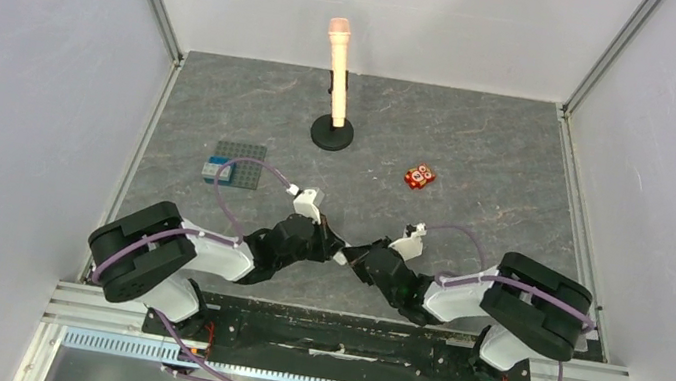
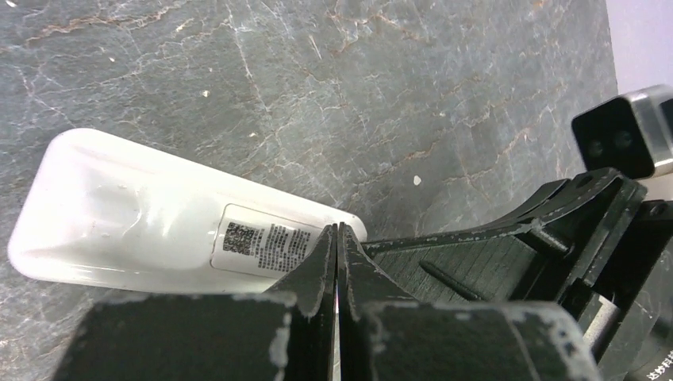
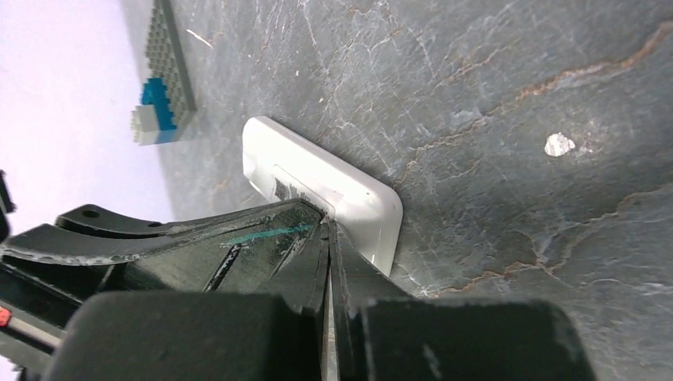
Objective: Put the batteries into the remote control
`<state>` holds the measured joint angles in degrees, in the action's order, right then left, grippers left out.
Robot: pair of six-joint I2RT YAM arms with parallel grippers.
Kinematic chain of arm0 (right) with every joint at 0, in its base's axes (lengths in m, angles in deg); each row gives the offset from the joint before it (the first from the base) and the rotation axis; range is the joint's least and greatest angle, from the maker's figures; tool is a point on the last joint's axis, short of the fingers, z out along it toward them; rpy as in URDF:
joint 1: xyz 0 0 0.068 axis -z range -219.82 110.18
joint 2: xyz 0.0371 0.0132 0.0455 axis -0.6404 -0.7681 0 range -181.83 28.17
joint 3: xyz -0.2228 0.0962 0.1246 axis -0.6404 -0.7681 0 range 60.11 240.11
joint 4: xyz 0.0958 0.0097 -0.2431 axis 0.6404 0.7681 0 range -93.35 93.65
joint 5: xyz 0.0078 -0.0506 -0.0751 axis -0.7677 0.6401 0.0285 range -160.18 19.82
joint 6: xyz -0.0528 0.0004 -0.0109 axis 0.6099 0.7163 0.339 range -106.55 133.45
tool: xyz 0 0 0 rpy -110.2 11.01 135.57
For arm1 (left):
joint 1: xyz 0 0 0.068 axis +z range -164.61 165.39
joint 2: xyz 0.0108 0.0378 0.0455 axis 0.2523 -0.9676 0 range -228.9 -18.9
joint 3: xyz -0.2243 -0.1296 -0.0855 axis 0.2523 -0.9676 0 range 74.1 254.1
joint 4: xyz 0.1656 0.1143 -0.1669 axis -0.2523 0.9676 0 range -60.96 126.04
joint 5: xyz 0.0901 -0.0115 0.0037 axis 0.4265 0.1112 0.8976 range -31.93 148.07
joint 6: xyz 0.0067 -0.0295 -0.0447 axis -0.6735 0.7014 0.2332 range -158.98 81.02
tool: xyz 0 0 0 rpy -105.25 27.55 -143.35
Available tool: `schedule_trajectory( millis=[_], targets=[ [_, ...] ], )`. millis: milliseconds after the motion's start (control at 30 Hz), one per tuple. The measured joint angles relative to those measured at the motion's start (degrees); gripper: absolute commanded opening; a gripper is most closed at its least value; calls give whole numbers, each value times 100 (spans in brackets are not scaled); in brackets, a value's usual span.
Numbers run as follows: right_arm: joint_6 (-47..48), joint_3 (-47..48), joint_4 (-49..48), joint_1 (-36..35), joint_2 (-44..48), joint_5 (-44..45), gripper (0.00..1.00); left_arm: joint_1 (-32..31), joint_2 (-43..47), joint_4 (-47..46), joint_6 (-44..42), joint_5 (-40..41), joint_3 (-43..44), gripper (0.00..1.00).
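The remote control (image 2: 143, 214) is a slim white handset lying on the dark table with its back up, showing a printed label; its buttons do not show. It also shows in the right wrist view (image 3: 333, 186). My left gripper (image 2: 337, 232) is shut and empty, its tips over the remote's near end. My right gripper (image 3: 327, 226) is shut and empty, its tips at the same end. In the top view both grippers, left (image 1: 335, 254) and right (image 1: 353, 256), meet tip to tip and hide the remote. The batteries are out of view.
A peach rod on a black round base (image 1: 331, 131) stands at the back middle. A small red block with white circles (image 1: 419, 176) lies right of it. A grey studded plate with a blue brick (image 1: 235, 163) lies at the left and shows in the right wrist view (image 3: 167, 79).
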<state>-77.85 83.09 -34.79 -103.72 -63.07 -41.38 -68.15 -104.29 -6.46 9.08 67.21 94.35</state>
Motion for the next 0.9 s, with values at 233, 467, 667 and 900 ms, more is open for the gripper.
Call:
schedule_trajectory(
  millis=[233,467,667,900],
  targets=[
    [-203,203,208,107,-26,-269,21,11,-87,-11,7,184,83,2],
    [588,1902,3440,136,238,-256,46,96,175,297,7,599,68,2],
    [1163,2065,4839,133,667,-175,40,-24,699,1134,0,297,133,2],
    [1923,2065,5163,264,1228,-76,34,17,1056,2557,-146,63,197,2]
  ],
)
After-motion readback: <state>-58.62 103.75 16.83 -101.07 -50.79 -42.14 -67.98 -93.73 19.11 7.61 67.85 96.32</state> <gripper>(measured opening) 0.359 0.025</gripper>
